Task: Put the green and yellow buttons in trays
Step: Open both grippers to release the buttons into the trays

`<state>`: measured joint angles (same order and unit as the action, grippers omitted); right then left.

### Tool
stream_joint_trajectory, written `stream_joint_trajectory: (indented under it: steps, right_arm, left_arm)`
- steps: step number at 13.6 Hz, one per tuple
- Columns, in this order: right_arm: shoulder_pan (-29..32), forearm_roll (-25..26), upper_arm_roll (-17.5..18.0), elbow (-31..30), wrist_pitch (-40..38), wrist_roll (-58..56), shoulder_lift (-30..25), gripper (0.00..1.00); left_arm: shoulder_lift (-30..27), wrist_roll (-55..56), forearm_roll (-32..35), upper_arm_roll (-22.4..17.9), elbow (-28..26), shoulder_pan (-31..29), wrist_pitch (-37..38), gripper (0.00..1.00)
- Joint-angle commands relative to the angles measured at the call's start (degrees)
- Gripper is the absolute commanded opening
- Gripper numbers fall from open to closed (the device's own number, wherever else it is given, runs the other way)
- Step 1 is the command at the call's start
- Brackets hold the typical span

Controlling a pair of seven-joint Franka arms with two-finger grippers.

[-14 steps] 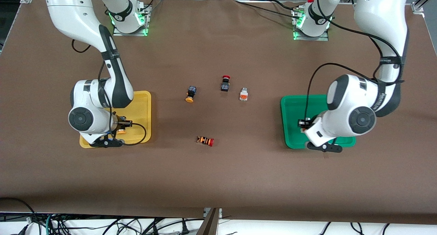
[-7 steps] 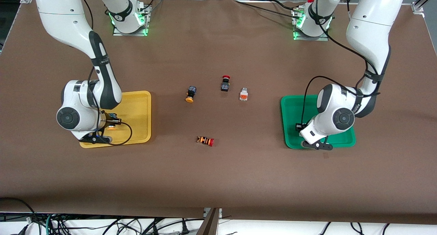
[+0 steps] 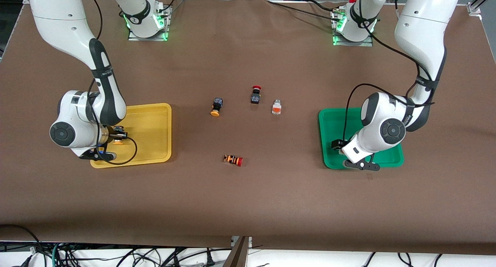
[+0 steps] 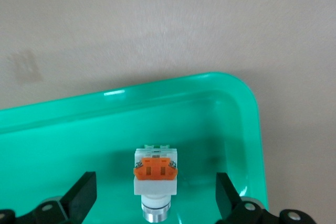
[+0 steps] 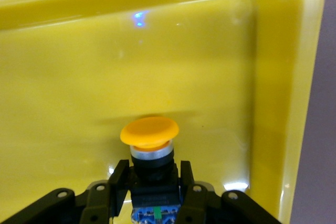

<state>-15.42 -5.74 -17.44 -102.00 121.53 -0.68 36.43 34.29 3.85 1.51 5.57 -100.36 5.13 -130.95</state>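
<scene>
Yellow-capped button point(image 5: 150, 150) stays pinched by right gripper point(image 5: 152, 179); left gripper point(image 4: 156, 203) has spread, freeing white button point(image 4: 155, 179).

A black-bodied red-capped button point(image 3: 255, 95) stands mid-table; an orange-striped red-capped button point(image 3: 233, 160) lies nearer the camera.

A robotics lab: two white robot arms point(image 3: 97, 65) bolted to green-lit mounts on a brown-covered surface point(image 3: 248, 197), loose black cables point(image 3: 77, 255) tangled beneath its edge.
</scene>
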Motion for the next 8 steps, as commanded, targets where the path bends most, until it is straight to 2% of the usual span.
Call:
stream_joint_trajectory:
  steps: [1,4,6,8]
  right_arm:
    - [0.0,-1.0,0.6,-1.2,0.2,-1.3,-2.4,1.00]
    - [-1.6,-1.6,1.2,3.8,-7.0,-0.5,-2.6,1.00]
    - [-3.9,-5.8,1.2,4.4,-8.2,-0.3,-2.9,1.00]
    - [-7.2,-6.7,1.2,4.3,-8.2,3.6,-2.9,1.00]
  left_arm:
    - [-5.7,0.2,0.3,0.7,-0.7,-0.2,5.0,1.00]
    - [-9.3,0.6,0.2,1.7,-0.4,0.1,10.2,1.00]
    - [-10.3,4.0,0.1,3.6,-0.5,0.2,11.9,1.00]
    - [-10.2,8.9,0.1,6.2,-0.6,0.3,12.0,1.00]
